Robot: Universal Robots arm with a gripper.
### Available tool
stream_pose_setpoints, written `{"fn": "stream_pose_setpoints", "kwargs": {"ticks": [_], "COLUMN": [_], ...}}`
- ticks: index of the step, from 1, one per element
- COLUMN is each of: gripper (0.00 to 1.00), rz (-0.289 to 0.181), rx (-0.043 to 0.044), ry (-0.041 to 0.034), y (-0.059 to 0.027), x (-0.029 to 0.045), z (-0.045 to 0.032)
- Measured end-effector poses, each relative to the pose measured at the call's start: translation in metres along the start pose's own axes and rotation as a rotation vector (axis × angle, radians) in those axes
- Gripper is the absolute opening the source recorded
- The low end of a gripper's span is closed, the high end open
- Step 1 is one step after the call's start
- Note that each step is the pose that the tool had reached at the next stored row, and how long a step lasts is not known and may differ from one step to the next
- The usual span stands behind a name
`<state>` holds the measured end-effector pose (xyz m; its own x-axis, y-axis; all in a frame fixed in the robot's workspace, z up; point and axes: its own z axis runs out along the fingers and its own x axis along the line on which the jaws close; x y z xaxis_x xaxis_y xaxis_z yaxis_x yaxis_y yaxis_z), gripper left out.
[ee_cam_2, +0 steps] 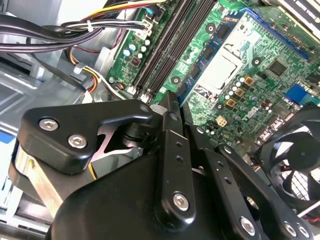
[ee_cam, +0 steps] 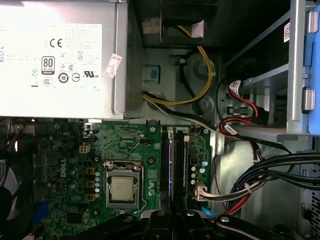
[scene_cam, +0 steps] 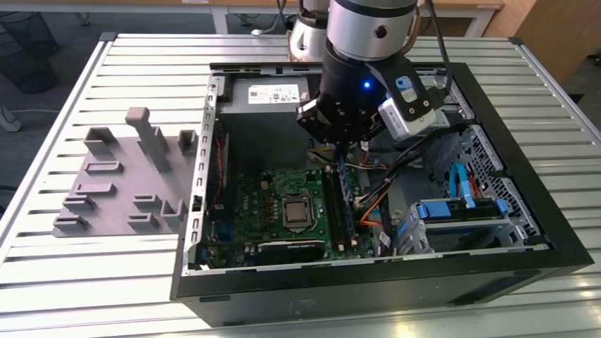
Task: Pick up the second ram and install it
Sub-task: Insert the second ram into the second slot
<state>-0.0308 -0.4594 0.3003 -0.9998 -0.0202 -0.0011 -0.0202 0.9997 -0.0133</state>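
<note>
In the exterior view my gripper [scene_cam: 340, 151] hangs inside the open computer case, over the far end of the memory slots [scene_cam: 336, 211]. It is shut on the second ram [scene_cam: 344, 182], a thin blue stick held edge-down that runs along the slots beside the green motherboard [scene_cam: 267, 204]. In the first wrist view the ram [ee_cam: 171, 167] appears edge-on as a blue line between two black slots [ee_cam: 163, 165], above the gripper [ee_cam: 172, 217]. I cannot tell whether its lower edge touches a slot. In the second wrist view the black fingers [ee_cam_2: 172, 115] are pressed together, pointing at the slots [ee_cam_2: 170, 45].
A silver power supply [scene_cam: 267, 91] sits at the case's far end. Cable bundles [scene_cam: 404, 169] and a drive cage with blue latches [scene_cam: 460, 211] fill the exterior view's right. The processor socket [scene_cam: 295, 211] lies beside the slots. A grey fixture tray [scene_cam: 122, 176] rests on the table outside.
</note>
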Motion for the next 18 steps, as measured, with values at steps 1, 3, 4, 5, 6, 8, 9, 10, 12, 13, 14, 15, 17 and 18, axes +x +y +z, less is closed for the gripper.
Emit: {"fn": "stream_pose_setpoints", "kwargs": {"ticks": [1,3,4,5,6,8,9,10,12,13,14,15,17,18], "gripper": [0.14,0.14,0.14,0.14,0.14,0.14,0.14,0.14,0.14,0.14,0.14,0.14,0.14,0.14], "rz": [0.0,0.001,0.002,0.004,0.005,0.006,0.006,0.006,0.007,0.007,0.007,0.007,0.008,0.009], "rx": [0.0,0.0,0.0001,0.0001,0.0001,-0.0001,-0.0003,-0.0002,0.0,-0.0001,0.0,0.0,-0.0002,-0.0001], "ry": [0.0,0.0,0.0001,0.0001,0.0,0.0,0.0,0.0,0.0001,0.0,0.0001,0.0001,0.0,0.0001], "y": [-0.0002,-0.0008,-0.0011,-0.0016,-0.002,-0.0026,-0.003,-0.0034,-0.0044,-0.0049,-0.0054,-0.0059,-0.0067,-0.0069], "x": [-0.0001,-0.0004,-0.0005,-0.0005,-0.0006,-0.0008,-0.0009,-0.001,-0.0011,-0.0011,-0.0011,-0.0012,-0.0011,-0.0011], "z": [0.001,0.003,0.0037,0.0045,0.0052,0.0061,0.0067,0.0072,0.0083,0.0089,0.0094,0.01,0.0117,0.0127]}}
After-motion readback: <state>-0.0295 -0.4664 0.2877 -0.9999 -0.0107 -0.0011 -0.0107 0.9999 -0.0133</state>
